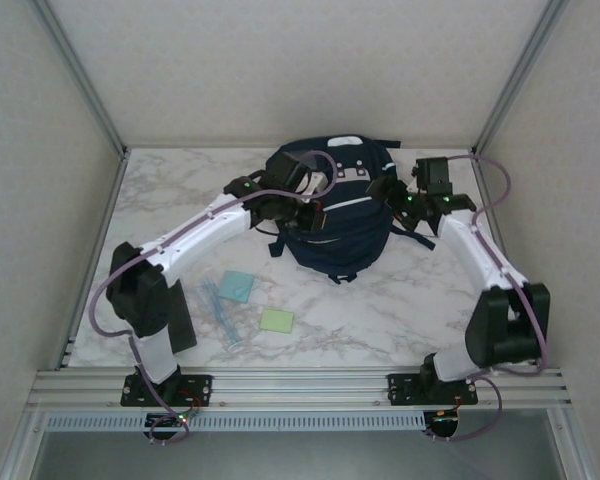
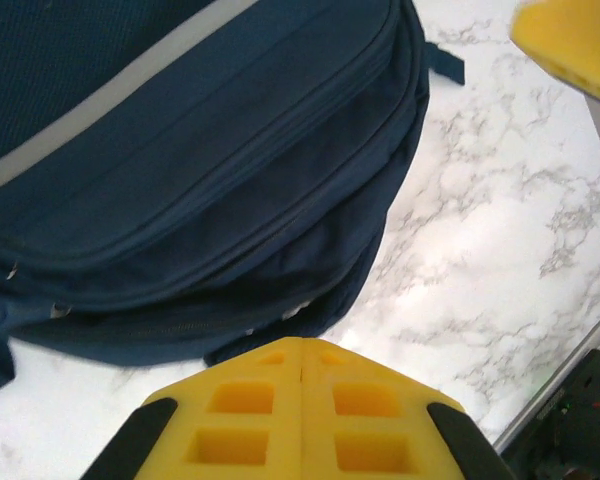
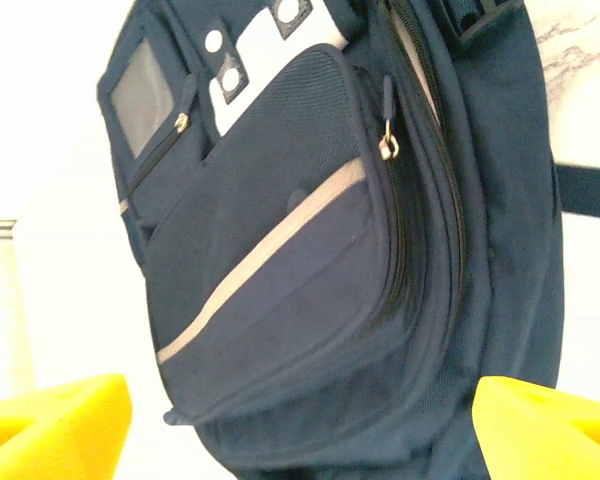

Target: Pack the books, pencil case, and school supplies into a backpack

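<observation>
Left hand (image 2: 300, 350) held closed above navy backpack (image 1: 340, 235) on marble counter (image 1: 410, 300); right hand (image 3: 300, 420) hovering wide open facing its front pocket (image 3: 280, 270).

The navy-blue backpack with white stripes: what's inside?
Inside the navy-blue backpack nothing shows: its fabric covers everything. A light-blue square pad and a pale-green square pad lie outside, on the marble table.

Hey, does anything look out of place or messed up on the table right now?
Nothing spilled or damaged. The light-blue pad, pale-green pad and translucent sticks lie scattered near the left arm, outside the backpack.
</observation>
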Robot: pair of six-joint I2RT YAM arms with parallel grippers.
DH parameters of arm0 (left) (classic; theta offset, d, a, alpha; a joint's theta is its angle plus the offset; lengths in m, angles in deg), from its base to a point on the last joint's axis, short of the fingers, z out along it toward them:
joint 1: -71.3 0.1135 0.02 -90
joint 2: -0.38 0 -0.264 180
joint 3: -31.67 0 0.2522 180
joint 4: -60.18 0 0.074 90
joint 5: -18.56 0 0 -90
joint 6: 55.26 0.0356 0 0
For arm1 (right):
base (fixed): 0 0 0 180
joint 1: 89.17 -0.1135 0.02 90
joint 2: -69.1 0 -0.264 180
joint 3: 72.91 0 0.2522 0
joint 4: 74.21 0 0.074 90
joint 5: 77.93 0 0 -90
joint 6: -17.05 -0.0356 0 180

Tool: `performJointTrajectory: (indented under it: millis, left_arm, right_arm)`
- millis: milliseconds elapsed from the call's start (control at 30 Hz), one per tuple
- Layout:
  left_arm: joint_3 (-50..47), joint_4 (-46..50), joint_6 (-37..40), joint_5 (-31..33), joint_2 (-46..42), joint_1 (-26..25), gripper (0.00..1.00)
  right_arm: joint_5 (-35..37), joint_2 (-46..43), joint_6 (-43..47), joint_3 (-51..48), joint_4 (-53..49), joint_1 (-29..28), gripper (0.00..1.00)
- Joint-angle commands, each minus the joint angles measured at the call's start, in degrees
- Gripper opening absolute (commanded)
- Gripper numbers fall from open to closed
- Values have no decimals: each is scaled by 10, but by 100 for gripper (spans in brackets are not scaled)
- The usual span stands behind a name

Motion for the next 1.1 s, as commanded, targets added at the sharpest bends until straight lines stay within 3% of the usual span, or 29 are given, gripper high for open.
performJointTrajectory:
  millis: [0,267,467,667,933,1067]
  left_arm:
    - [26,-1,-5,2,28,-3,0]
    - [-24,-25,-27,90,8,9,3]
    - [-88,-70,-56,134,-29,21,41]
    - [-148,-93,-77,138,-49,40,52]
    - [-196,-124,-96,132,-74,63,54]
    - [-197,-124,-87,130,-79,67,54]
  right_arm:
    - [-19,-61,-11,-48,-30,-4,88]
    - [-33,-75,-137,-139,109,-75,81]
    - [-25,12,-197,-142,218,-137,75]
    - [-16,108,-222,-94,268,-173,71]
    - [18,175,-240,-73,285,-186,69]
    - [79,165,-212,-58,244,-198,66]
